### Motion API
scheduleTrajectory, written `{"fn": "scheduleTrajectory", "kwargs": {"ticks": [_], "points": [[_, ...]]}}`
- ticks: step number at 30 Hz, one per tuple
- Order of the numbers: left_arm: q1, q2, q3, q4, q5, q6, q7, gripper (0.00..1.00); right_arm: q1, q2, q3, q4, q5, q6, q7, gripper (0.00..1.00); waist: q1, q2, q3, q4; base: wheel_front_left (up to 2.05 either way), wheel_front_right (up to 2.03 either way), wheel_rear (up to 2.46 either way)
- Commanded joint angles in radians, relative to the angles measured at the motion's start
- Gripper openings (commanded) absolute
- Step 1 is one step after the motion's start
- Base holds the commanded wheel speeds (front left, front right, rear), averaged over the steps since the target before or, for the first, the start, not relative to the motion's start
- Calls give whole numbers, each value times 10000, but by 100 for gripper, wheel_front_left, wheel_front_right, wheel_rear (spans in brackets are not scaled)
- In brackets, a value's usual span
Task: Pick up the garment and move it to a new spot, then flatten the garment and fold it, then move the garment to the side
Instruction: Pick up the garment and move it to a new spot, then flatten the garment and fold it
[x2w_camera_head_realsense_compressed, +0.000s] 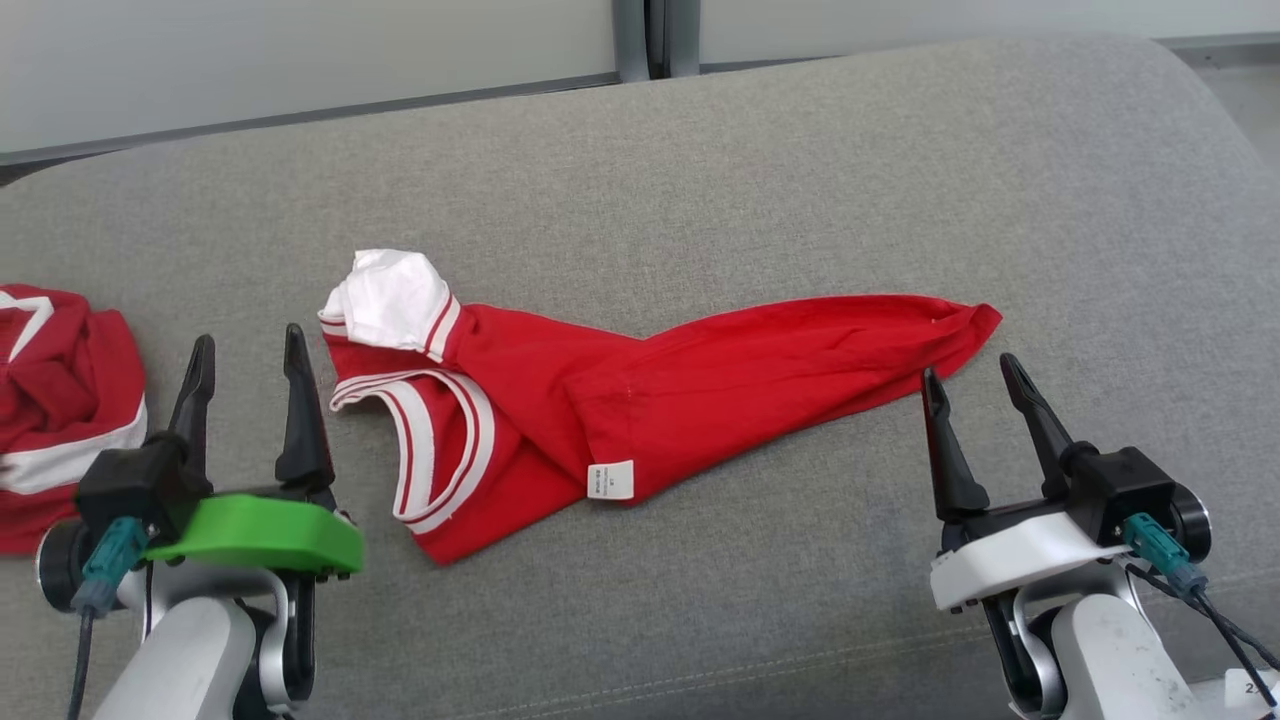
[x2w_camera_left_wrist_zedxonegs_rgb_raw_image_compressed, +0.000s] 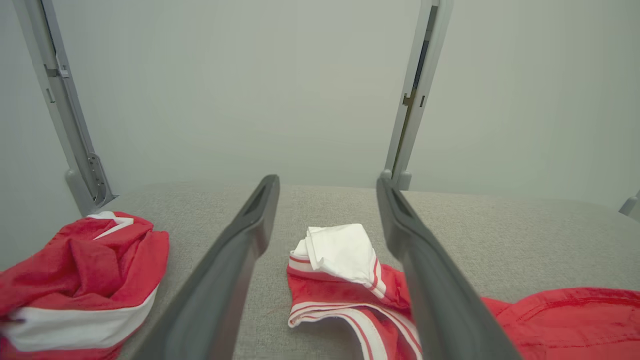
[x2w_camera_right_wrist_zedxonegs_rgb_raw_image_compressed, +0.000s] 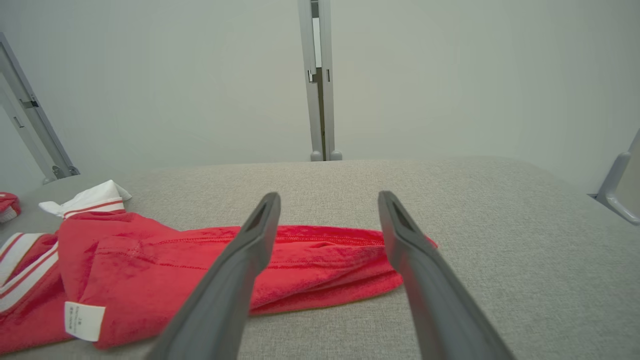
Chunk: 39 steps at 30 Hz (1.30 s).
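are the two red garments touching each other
Apart. Head view shows bare grey fabric surface between the stretched-out red white-trimmed garment and the crumpled red-and-white garment at left.

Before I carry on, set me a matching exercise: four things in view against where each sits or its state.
Things
1. long red garment with white-striped neckline
2. crumpled red and white garment
3. small white fabric label
4. right tool

Places or states
A. far left edge of the grey fabric surface
B. open, beside the long garment's right end
C. stretched across the middle of the surface
D. on the long garment's near edge

Pairs: 1-C, 2-A, 3-D, 4-B
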Motion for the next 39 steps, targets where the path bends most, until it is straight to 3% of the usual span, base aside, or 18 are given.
{"fn": "scheduleTrajectory", "kwargs": {"ticks": [1,18,39], "points": [[546,-103,309,-161,337,-156,-5,100,179,-36,-8,86,-80,-3,-24,100,0,0,-389,271,0,0,0],[2833,-848,1449,-445,1823,-931,-7,100,1266,-34,-135,-32,-123,-3,-24,100,0,0,-1353,461,0,0,0],[3189,-1643,2045,113,2745,-1854,-7,100,1961,-36,2,-731,63,-3,378,100,0,0,-1662,449,0,0,0]]}}
